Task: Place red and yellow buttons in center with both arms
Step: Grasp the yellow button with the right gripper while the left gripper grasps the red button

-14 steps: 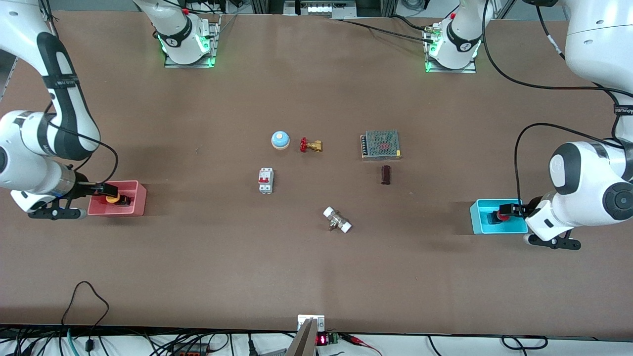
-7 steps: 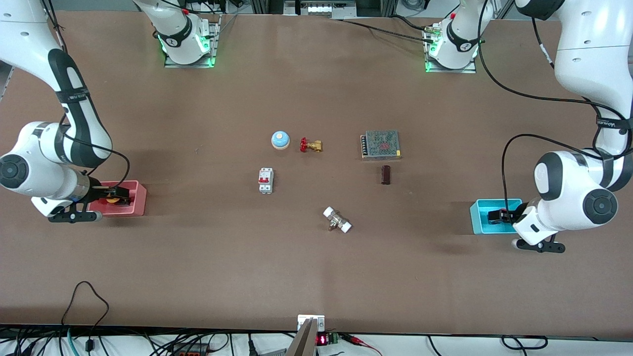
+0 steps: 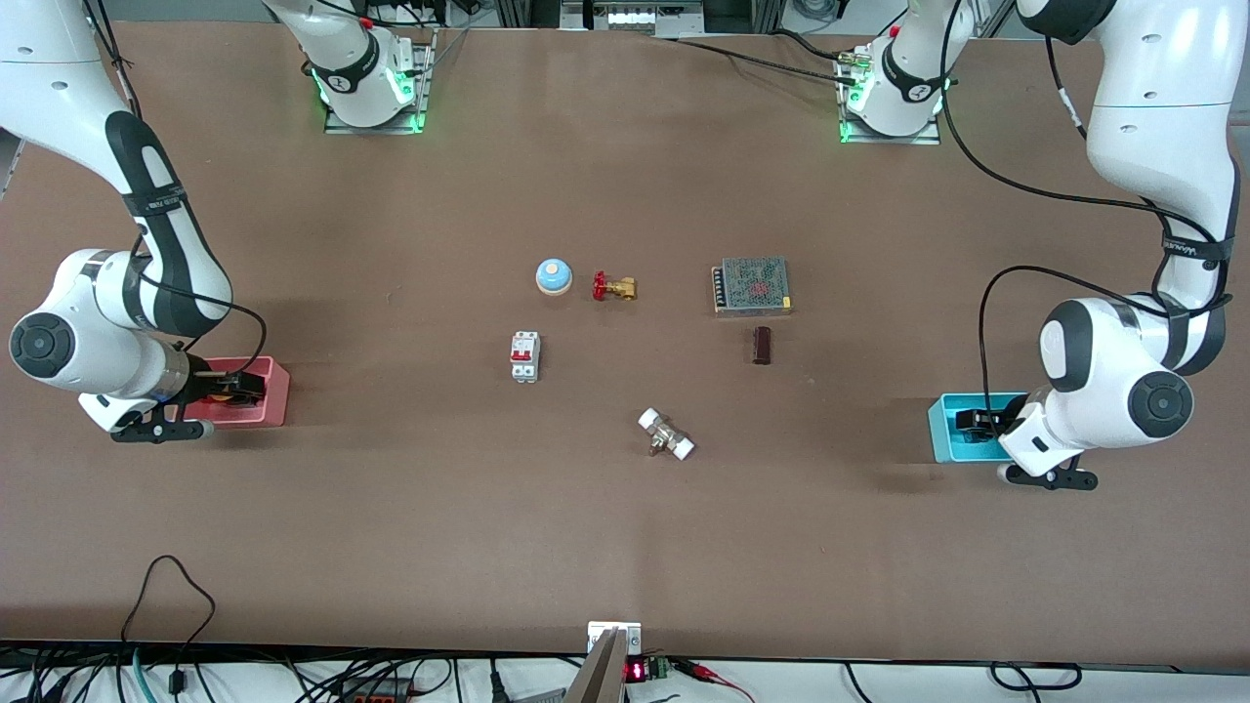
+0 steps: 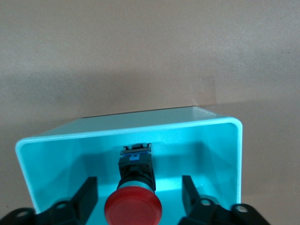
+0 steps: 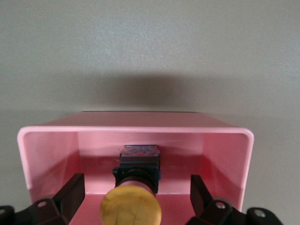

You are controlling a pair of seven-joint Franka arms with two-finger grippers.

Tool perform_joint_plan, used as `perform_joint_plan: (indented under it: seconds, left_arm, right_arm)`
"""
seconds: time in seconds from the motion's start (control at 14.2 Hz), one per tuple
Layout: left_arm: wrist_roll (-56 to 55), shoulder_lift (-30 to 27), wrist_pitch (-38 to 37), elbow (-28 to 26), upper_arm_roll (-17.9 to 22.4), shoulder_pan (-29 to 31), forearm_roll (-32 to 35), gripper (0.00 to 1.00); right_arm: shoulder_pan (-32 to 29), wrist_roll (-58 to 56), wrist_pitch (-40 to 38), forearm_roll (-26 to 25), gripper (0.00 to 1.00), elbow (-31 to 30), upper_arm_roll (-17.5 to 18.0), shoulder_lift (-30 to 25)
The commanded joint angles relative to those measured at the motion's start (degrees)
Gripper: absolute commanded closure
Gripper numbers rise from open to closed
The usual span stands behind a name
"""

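L gripper [image 4: 136, 197] is straddling, jaws wide and empty, the red button [image 4: 133, 211] in cyan bin [image 4: 225, 140], R gripper [image 5: 133, 197] likewise the yellow button [image 5: 131, 208] in pink bin [image 5: 42, 140]; fingers risking catching walls, w/ either cap slipping.

Blue bell [image 3: 554, 275] beside brass valve [image 3: 613, 287], breaker [image 3: 525, 356] nearer

Both grippers hang low at the table's ends — left gripper [image 4: 139, 199] and right gripper [image 5: 136, 197], jaws spread wide.
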Motion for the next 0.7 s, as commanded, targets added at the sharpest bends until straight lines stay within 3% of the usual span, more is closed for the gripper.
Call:
perform_joint_plan:
  seconds: [0.0,0.14,0.28,0.35,0.63]
  left_arm:
    - [0.0,-0.7,0.3,-0.5,0.0,-0.2,-0.9,0.69]
    - [0.0,-0.9,0.2,0.0,0.0,-0.2,-0.9,0.83]
    - [0.4,-1.4,0.1,0.3,0.1,-0.2,-0.6,0.84]
    - [0.4,-2.6,-0.8,0.4,0.2,-0.3,-0.6,0.84]
    - [0.4,-5.3,-15.2,7.9,-0.3,-0.4,-0.4,0.82]
  right_arm:
    - [-1.1,-1.6,0.7,-0.9,0.2,-0.4,0.7,0.2]
    - [-1.3,-3.9,0.7,-0.9,0.5,-0.4,0.7,0.3]
    - [-1.3,-3.9,0.4,-0.9,0.91,-0.5,0.7,0.3]
    - [-1.3,-3.9,0.4,-0.9,1.0,-0.4,0.8,0.3]
    - [-1.2,-4.0,0.1,-0.9,1.0,-0.1,0.8,-0.4]
